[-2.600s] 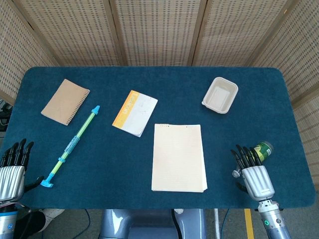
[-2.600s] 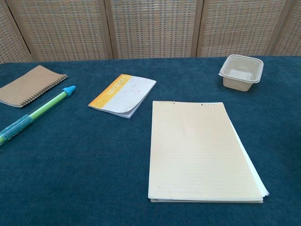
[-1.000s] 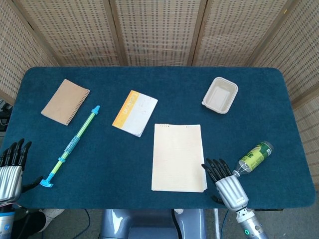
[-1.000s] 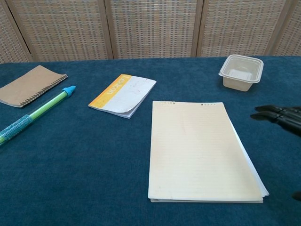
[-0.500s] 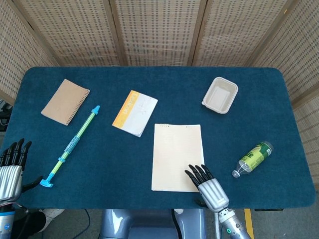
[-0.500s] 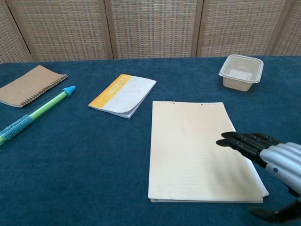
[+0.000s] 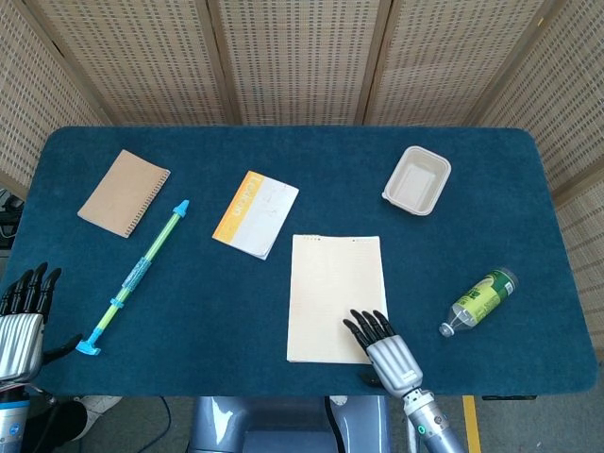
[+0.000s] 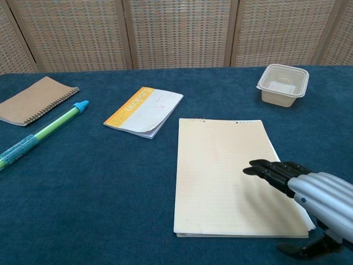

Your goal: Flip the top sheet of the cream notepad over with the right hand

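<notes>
The cream notepad (image 7: 335,293) (image 8: 229,171) lies flat in the middle of the table, its top sheet down and its binding edge at the far end. My right hand (image 7: 385,349) (image 8: 309,193) hovers palm down over the pad's near right corner, fingers straight and apart, holding nothing. The thumb hangs below the pad's near edge in the chest view. Whether the fingertips touch the paper I cannot tell. My left hand (image 7: 24,316) rests open at the table's near left edge, far from the pad.
A green bottle (image 7: 481,300) lies on its side right of the pad. A beige tray (image 7: 416,179) sits at the back right. An orange-and-white booklet (image 7: 255,213), a blue-green toy water squirter and a brown spiral notebook (image 7: 124,192) lie to the left.
My right hand has swept left from beside the bottle to over the pad's near right corner, edging slightly further onto the sheet in the last half second. The left hand stays still.
</notes>
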`<state>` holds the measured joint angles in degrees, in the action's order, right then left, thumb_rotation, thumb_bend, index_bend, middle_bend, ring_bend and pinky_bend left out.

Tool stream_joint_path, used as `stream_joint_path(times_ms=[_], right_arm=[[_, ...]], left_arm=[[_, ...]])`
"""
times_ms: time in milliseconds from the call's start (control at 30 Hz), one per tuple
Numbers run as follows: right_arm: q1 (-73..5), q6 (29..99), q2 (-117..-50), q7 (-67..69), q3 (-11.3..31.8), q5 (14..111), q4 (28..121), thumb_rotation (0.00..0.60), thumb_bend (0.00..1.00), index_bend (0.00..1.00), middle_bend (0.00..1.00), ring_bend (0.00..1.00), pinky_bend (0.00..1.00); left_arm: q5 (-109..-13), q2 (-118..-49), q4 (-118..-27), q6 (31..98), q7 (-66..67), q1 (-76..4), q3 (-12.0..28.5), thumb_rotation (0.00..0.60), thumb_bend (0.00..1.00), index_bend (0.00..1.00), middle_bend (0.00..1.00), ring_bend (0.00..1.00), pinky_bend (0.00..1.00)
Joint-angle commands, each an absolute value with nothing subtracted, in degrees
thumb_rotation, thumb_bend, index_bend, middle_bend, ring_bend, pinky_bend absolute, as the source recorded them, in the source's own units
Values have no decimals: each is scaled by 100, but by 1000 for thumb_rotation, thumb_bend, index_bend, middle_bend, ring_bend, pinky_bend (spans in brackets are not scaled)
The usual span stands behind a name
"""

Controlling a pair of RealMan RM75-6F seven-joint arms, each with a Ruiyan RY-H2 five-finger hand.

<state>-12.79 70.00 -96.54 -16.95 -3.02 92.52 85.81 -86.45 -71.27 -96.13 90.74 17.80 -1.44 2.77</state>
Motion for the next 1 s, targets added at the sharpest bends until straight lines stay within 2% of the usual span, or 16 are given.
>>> stream_joint_path(times_ms=[33,1000], right_arm=[[-1292,6973,-9694,-1693,-291,9215,8550,600,370,24,0,0,0],[-1418,6824,-9968,-1799,-169,8825,8303,600,431,41,0,0,0]], left_arm=[[-8633,-7123,-9613,9075,1770,-142,283,600,0,0,0,0,91],[-8620,-7123,-9612,9071,1771,-145,283,600,0,0,0,0,91]])
